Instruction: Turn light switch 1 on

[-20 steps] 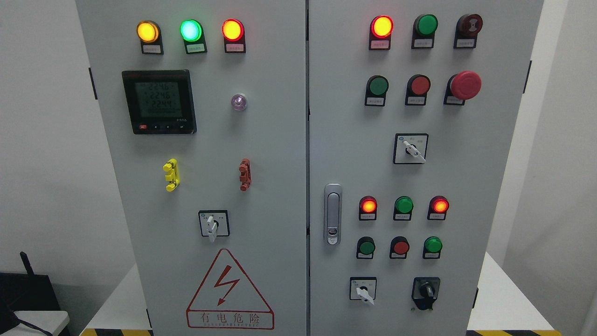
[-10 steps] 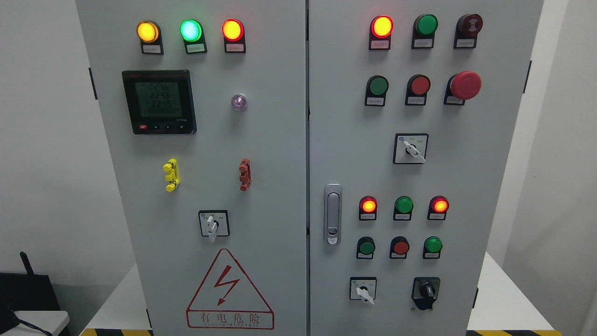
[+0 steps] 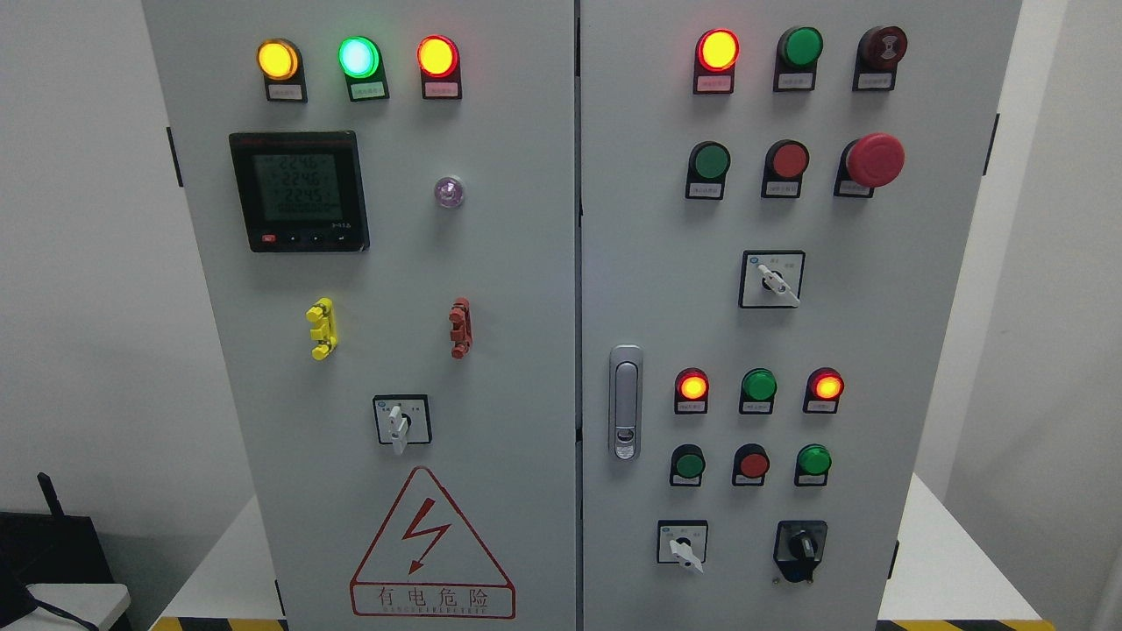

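Item: grey control cabinet (image 3: 491, 263), two doors, facing us. Neither of our hands is in view, so we cannot tell their state. Which control is light switch 1 we cannot tell; labels are too small to read. Candidates: green pushbutton (image 3: 709, 161) upper right door, green pushbutton (image 3: 689, 464) lower. Step: approach not begun. Next: identify, raise one hand, press squarely.

Grey control cabinet (image 3: 491, 289), lit indicator lamps (image 3: 358, 57)

The grey cabinet (image 3: 526, 263) carries yellow, green and red lamps (image 3: 358, 57) at eleven o'clock, and a red-outlined warning triangle (image 3: 429, 543) at six.
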